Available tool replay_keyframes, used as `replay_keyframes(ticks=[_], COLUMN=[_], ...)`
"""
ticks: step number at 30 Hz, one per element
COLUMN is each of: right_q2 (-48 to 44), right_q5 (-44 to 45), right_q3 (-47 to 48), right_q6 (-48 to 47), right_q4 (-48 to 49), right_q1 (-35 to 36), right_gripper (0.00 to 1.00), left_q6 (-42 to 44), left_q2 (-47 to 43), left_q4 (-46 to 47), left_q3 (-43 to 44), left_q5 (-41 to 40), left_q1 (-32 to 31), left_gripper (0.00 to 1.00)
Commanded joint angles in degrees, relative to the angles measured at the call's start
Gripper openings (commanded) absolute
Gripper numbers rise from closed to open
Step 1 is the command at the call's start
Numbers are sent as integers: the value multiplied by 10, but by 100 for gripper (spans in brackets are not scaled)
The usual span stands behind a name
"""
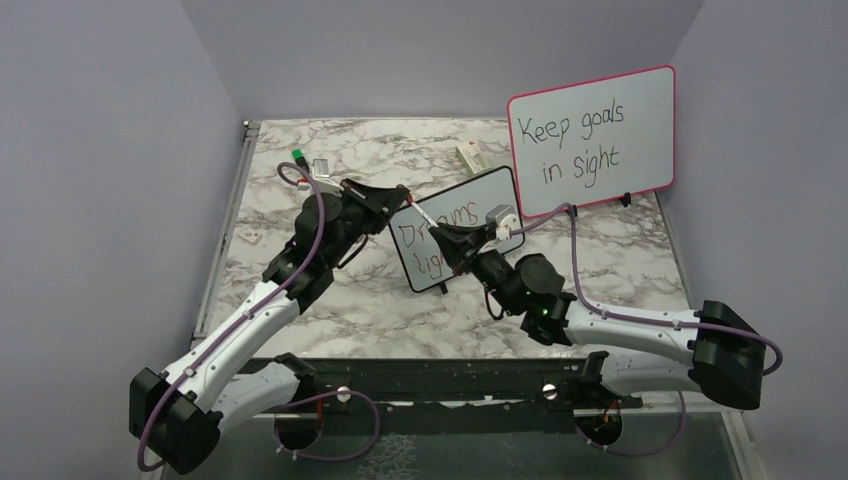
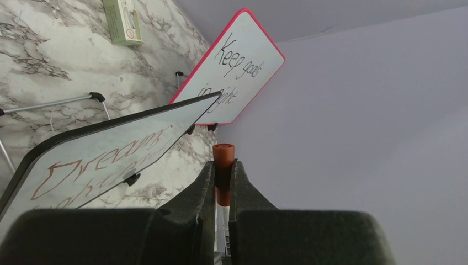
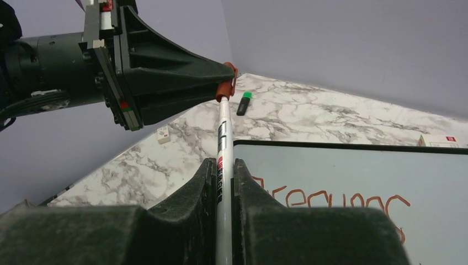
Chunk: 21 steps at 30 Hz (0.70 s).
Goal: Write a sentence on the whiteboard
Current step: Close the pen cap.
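Now the left tool clamps the red cap and the right tool pinches the pen, two grips so cap and pen can part or join. The whiteboard stands on the desk at twelve o'clock, its sentence perhaps unfinished.

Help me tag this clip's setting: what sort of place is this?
Probably a robot test booth: left arm and right arm bolted at the edge of a marble-patterned table, lilac walls closing it in, a whiteboard and a pink-framed board propped up.

Two whiteboards, two markers, two robot arms
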Motion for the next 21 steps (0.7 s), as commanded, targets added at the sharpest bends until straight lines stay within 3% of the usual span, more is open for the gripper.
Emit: replay_keyframes(ticks=[1, 21], right_q2=[8, 103], right_q5=[33, 80], right_q3=[15, 40], right_q6=[-1, -21], right_q4=[57, 196], right_q1=[5, 4], right_gripper=[1, 1], left_q6=[-17, -43], left_q2=[-9, -18], left_q4=[16, 85], left_q3=[-9, -57], left_q5=[30, 6], left_q1=[-8, -81], left_gripper=[0, 0])
